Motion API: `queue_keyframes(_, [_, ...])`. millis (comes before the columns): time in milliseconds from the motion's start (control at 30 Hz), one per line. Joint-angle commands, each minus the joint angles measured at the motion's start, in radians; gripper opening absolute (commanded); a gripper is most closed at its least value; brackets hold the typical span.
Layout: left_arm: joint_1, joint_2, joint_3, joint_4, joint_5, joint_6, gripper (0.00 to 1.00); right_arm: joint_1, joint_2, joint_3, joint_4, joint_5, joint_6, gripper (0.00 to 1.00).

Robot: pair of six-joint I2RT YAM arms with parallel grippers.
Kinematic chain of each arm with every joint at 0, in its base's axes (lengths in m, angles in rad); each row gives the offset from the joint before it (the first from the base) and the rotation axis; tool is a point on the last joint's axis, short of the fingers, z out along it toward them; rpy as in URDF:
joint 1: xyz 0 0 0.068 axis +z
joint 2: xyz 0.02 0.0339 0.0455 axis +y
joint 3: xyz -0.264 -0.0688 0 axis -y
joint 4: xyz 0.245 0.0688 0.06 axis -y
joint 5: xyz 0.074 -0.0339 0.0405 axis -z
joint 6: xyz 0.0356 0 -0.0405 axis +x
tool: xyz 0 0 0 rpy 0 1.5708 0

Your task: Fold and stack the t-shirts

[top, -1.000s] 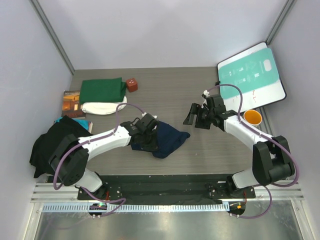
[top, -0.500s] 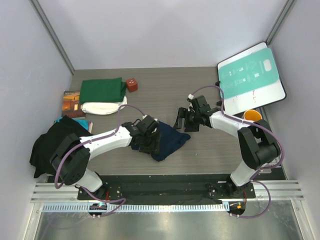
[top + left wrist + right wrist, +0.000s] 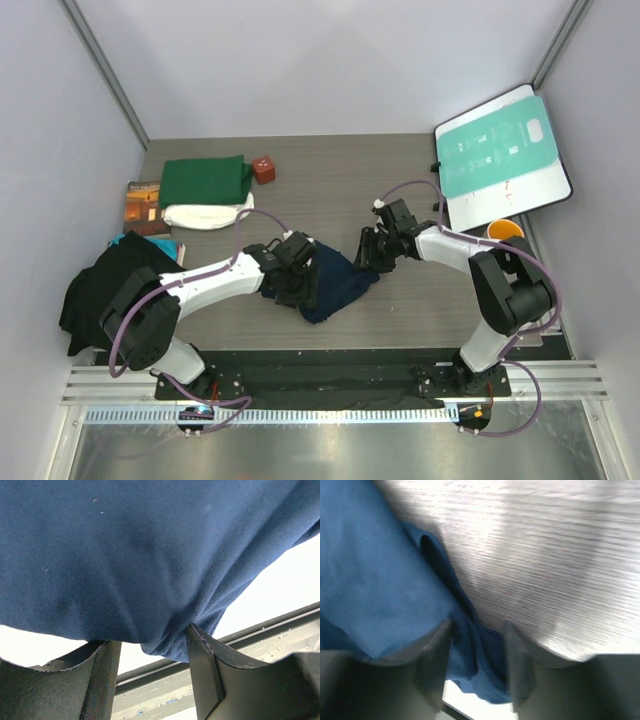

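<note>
We are readying the navy t-shirt (image 3: 338, 288), bunched in the middle of the table (image 3: 410, 305), for folding: the left gripper (image 3: 152, 647) stands parted around a sagging fold, the right gripper (image 3: 476, 632) half-narrowed about its edge, grip unclear, so next we likely pinch and spread it flat.

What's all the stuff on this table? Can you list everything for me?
navy shirt: 1, dark blue, crumpled mid-table
green shirt: 1, dark green, folded, far left
white shirt: 1, cream, folded, just in front of the green one
black cloth: 1, black, heaped at the left edge
teal thing: 1, teal, peeking out by the black cloth; too hidden to name
book: 1, brown-orange, left of the white shirt
block: 1, red-brown, right of the green shirt
board: 1, teal and white, far right corner
cup: 1, orange, right edge
table: 1, grey wood
left gripper: 1, black, open at the navy shirt
right gripper: 1, black, fingers astride the navy shirt's edge
</note>
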Motion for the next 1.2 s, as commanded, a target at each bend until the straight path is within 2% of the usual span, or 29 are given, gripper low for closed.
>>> queue_keyframes(0, [-0.002, -0.020, 0.018, -0.028, -0.040, 0.017, 0.54, 0.014, 0.024, 0.001, 0.047, -0.071, 0.019, 0.23])
queue_keyframes(100, [-0.002, -0.039, 0.018, -0.047, -0.085, 0.020, 0.54, 0.017, -0.015, 0.002, 0.044, -0.036, 0.023, 0.01])
queue_keyframes(233, [0.010, -0.076, 0.048, -0.105, -0.174, 0.029, 0.56, 0.014, -0.111, 0.066, -0.050, 0.093, -0.015, 0.01])
queue_keyframes(267, [0.021, -0.085, 0.054, -0.128, -0.185, 0.031, 0.66, 0.014, -0.127, 0.085, -0.077, 0.110, -0.036, 0.01])
queue_keyframes(300, [0.052, -0.097, 0.068, -0.142, -0.189, 0.032, 0.70, 0.011, -0.146, 0.134, -0.103, 0.119, -0.046, 0.01])
queue_keyframes(433, [0.148, -0.186, 0.081, -0.195, -0.246, 0.063, 0.75, 0.009, -0.213, 0.304, -0.245, 0.139, -0.107, 0.01])
queue_keyframes(600, [0.285, -0.260, 0.073, -0.228, -0.245, 0.081, 0.77, 0.009, -0.191, 0.533, -0.338, 0.009, -0.133, 0.01])
queue_keyframes(800, [0.303, -0.291, 0.065, -0.258, -0.284, 0.071, 0.77, 0.024, -0.211, 0.651, -0.347, -0.051, -0.098, 0.01])
queue_keyframes(967, [0.320, -0.292, 0.061, -0.260, -0.281, 0.069, 0.76, 0.092, -0.191, 0.601, -0.381, 0.003, -0.122, 0.01])
queue_keyframes(1167, [0.322, -0.237, 0.094, -0.268, -0.266, 0.060, 0.75, 0.149, -0.136, 0.247, -0.286, 0.078, -0.072, 0.01])
